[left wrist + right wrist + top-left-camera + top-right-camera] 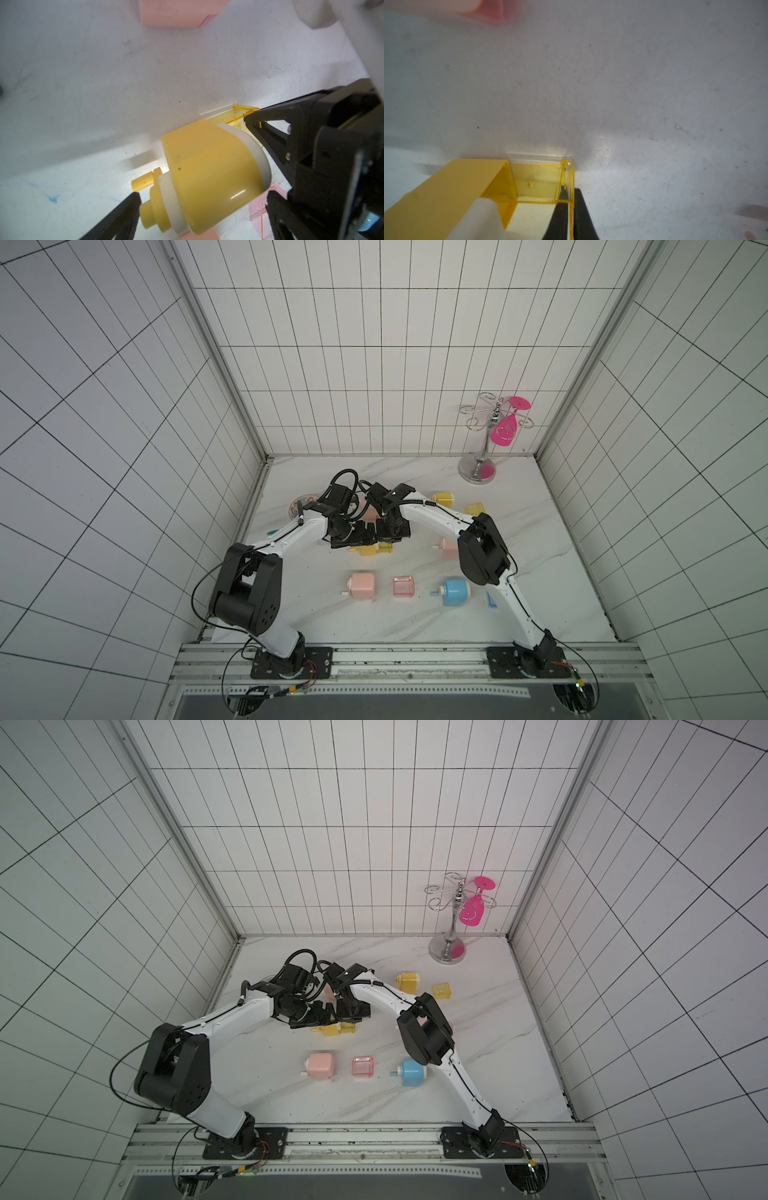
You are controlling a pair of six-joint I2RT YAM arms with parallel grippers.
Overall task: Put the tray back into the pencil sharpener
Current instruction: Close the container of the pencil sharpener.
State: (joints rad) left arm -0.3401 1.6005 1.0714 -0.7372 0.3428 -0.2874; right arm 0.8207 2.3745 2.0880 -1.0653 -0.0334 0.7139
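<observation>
No legible text or labels anywhere.

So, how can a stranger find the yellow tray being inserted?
On the marble table, look where the left arm and right arm meet. A clear yellow tray sticks partly out of a yellow sharpener. The other yellow tray lies loose, farther back.

Tally: yellow sharpener (444, 499) x2, pink sharpener (361, 584) x3, blue sharpener (455, 591) x1; yellow tray (476, 508) x2, pink tray (404, 587) x1, blue tray (491, 600) x1 (half hidden). Also one plate (295, 508), one rack (482, 448), one glass (505, 431).
</observation>
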